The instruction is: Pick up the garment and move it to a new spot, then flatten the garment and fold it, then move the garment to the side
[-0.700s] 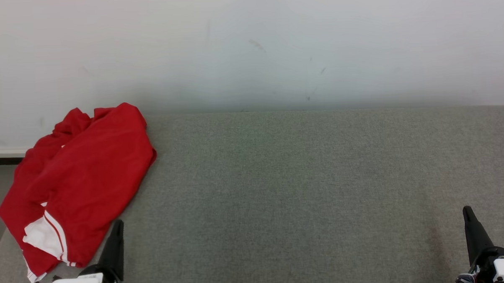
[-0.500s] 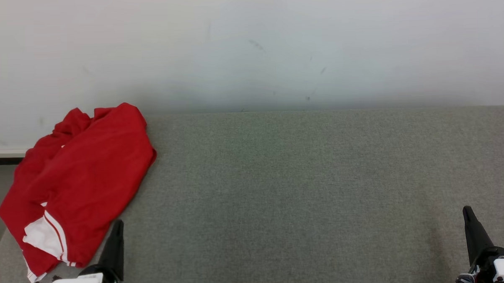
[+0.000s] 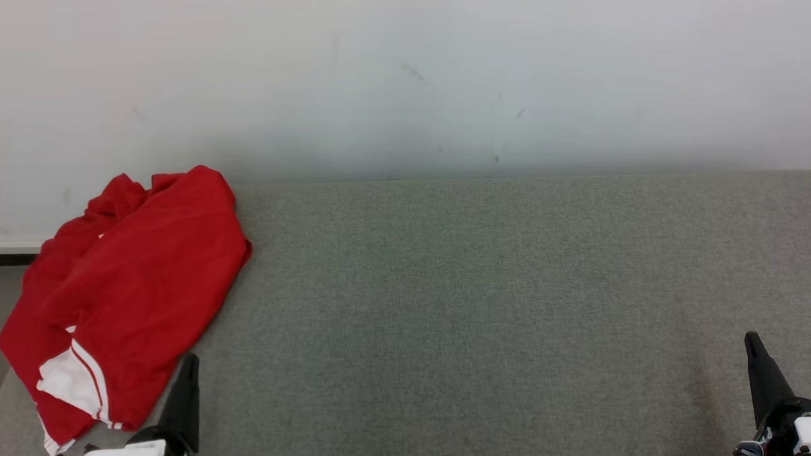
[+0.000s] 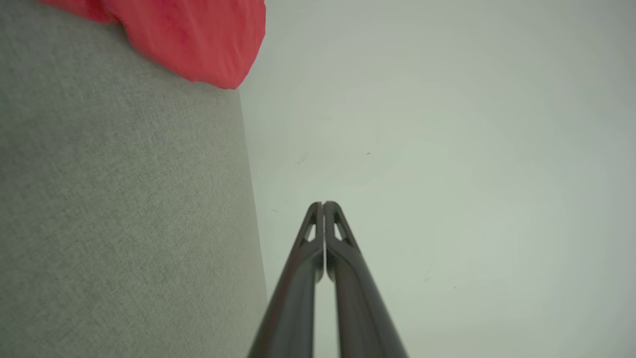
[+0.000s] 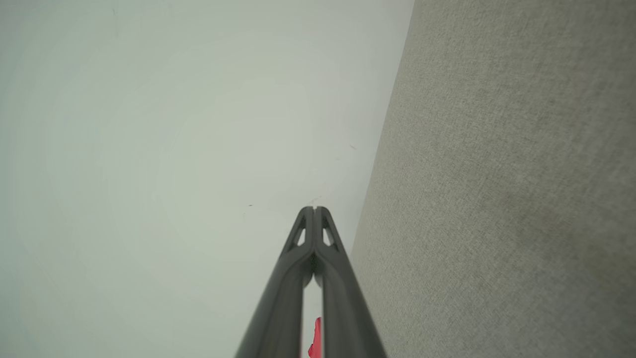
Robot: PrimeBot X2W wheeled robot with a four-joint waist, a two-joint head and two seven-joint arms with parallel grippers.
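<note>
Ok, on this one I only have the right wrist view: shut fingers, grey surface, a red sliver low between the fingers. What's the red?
Observer: That's the garment, red with a white striped panel. In the head view it lies crumpled at the left end of the grey surface.
Reviewer: Is anything gripping it?
Observer: No. The left gripper is shut and empty, poised beside the garment's near right edge.
Reviewer: Is it all on the surface?
Observer: Not quite; its left side lies over the surface's left edge.
</note>
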